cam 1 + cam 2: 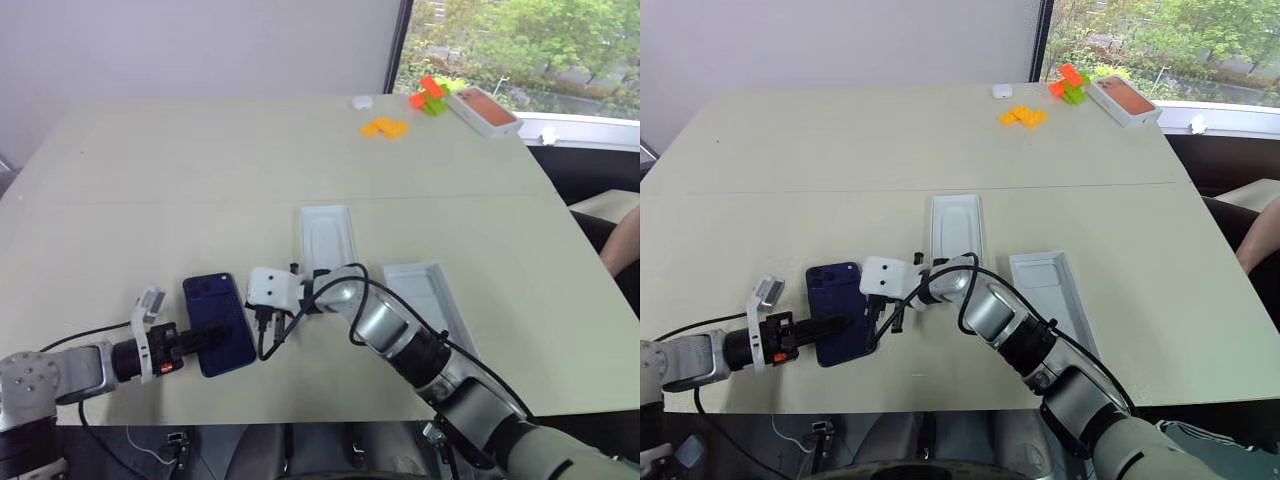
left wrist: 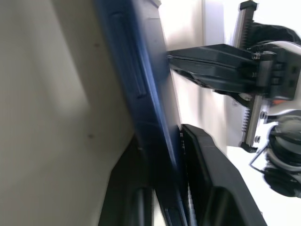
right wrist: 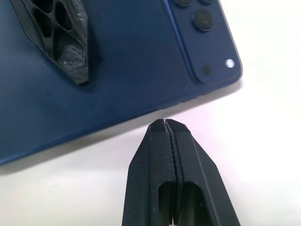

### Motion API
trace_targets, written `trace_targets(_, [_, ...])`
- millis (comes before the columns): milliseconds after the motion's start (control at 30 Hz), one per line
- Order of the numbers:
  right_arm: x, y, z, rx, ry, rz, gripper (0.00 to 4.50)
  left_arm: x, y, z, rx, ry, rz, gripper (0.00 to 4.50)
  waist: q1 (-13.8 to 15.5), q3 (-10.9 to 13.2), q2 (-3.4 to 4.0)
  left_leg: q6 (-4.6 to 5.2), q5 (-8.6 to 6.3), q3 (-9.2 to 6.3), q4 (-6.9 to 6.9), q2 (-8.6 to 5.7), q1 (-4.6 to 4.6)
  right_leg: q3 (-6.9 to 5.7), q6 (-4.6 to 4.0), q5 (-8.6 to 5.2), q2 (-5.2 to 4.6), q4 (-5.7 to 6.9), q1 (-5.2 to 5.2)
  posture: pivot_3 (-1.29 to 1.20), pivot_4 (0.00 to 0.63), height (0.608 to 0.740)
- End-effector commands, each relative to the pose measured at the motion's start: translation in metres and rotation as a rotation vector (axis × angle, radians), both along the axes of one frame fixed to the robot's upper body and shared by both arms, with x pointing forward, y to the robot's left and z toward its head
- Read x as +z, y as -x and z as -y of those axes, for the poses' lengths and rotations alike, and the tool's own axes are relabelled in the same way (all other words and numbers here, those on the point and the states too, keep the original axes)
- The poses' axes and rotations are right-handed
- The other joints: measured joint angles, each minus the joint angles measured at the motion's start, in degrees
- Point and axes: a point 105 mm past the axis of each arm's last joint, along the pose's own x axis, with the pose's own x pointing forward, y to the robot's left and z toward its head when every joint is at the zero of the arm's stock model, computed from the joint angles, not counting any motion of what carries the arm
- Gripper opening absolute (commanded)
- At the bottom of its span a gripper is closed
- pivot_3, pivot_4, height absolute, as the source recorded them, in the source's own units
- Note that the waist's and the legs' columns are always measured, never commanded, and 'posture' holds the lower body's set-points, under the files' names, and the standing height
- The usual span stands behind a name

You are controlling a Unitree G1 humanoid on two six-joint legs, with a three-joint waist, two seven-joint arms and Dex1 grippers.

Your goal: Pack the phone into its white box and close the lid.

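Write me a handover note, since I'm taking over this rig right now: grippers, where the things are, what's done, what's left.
Left gripper: clamped on the edge of the slim dark navy-blue phone, at the table's near edge.
Right gripper: shut, empty, its tips at the phone's long side by the camera corner.
Shallow white cardboard tray: mid-table, just beyond the right wrist, nothing in it.
White cardboard lid: hollow side up, to the tray's right.
Done: phone gripped.
Left: carry the phone to the tray, lay it in, turn the lid over and fit it.
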Motion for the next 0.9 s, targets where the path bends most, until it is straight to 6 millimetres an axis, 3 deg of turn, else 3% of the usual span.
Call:
trace_targets(33, [0.020,0.001,-0.001,0.013,-0.054,0.038,0.00,-0.006,0.003,-0.003,0.002,-0.036,-0.031,1.21,-0.08,0.00,0.00,0.01,-0.01,0.00,0.00,0.00,0.01,0.00,0.00,0.00,0.00,0.02,0.00,0.00,0.150,0.740])
trace_targets(133, [0.026,-0.001,0.003,0.002,-0.058,0.066,0.00,-0.005,0.003,-0.001,0.004,-0.014,-0.026,1.21,-0.12,0.00,0.00,0.02,-0.01,-0.02,-0.01,0.02,0.01,0.00,0.00,0.00,0.01,0.07,-0.01,0.00,0.150,0.740])
trace_targets(167, [0.029,-0.002,0.005,-0.006,-0.062,0.076,0.00,-0.005,0.003,-0.001,0.008,-0.010,-0.024,0.65,-0.12,0.00,0.00,0.03,-0.01,-0.02,0.00,0.02,0.01,0.00,0.00,0.00,0.01,0.08,-0.01,0.00,0.150,0.740])
trace_targets(233, [0.041,-0.004,0.012,-0.023,-0.080,0.107,0.00,-0.006,0.003,-0.002,0.018,-0.006,-0.022,0.01,-0.05,0.00,-0.01,0.02,-0.01,-0.03,0.00,0.02,0.03,0.00,0.00,0.00,0.01,0.09,0.01,0.00,0.150,0.740])
trace_targets(367, [0.068,-0.005,0.029,-0.053,-0.123,0.166,0.00,0.000,0.000,-0.002,0.037,0.003,0.020,0.01,0.15,-0.01,-0.01,0.06,-0.03,-0.03,-0.01,0.02,0.02,-0.01,0.00,0.00,0.01,0.07,-0.01,0.00,0.150,0.740])
trace_targets(533, [0.104,0.007,0.064,-0.073,-0.188,0.180,0.00,0.034,-0.018,0.002,0.056,0.054,0.184,0.01,0.47,0.10,-0.19,0.13,-0.07,-0.08,-0.02,0.03,-0.04,-0.03,0.00,0.00,0.02,0.05,-0.04,0.00,0.150,0.740])
trace_targets(700, [0.107,0.013,0.118,-0.152,-0.147,0.165,0.00,0.080,-0.048,0.050,-0.075,0.092,0.367,0.01,2.07,0.24,-0.54,0.14,-0.07,-0.30,0.05,-0.05,-0.10,-0.18,0.00,0.00,-0.01,-0.06,0.13,0.00,0.150,0.740])
trace_targets(900, [0.106,0.012,0.155,-0.250,-0.137,0.130,0.00,0.098,-0.089,0.127,-0.232,0.115,0.327,0.01,1.74,0.28,-0.59,-0.10,0.06,-0.19,0.02,-0.09,-0.11,-0.15,0.02,0.00,0.00,-0.14,0.12,0.00,0.150,0.740])
